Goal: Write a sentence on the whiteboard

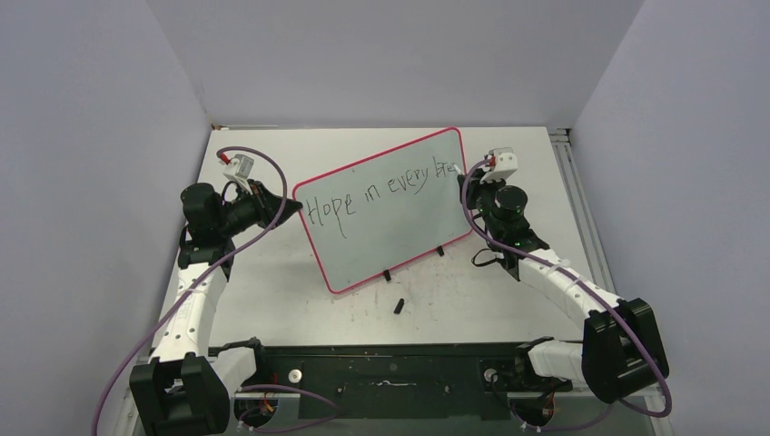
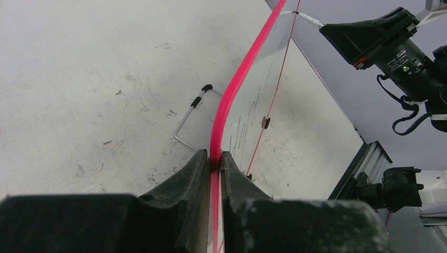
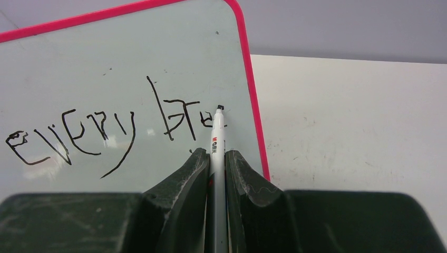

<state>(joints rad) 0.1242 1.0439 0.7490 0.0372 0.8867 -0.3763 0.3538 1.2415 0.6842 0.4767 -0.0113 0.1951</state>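
Observation:
The whiteboard (image 1: 390, 238) stands tilted on the table, pale with a pink rim. My left gripper (image 1: 292, 207) is shut on its left edge; the left wrist view shows the rim (image 2: 232, 87) pinched between the jaws of this gripper (image 2: 215, 157). The sentence (image 1: 377, 193) reads "Hope in every bre" in black. My right gripper (image 3: 216, 154) is shut on a white marker pen (image 3: 217, 134). The pen's black tip touches the whiteboard (image 3: 105, 63) just right of the last letters of the sentence (image 3: 179, 118), near the right rim.
A small black pen cap (image 1: 399, 305) lies on the table in front of the board. The board's wire stand (image 2: 185, 118) reaches out behind it. Grey walls close in the table on three sides. A metal rail (image 1: 572, 182) runs along the right edge.

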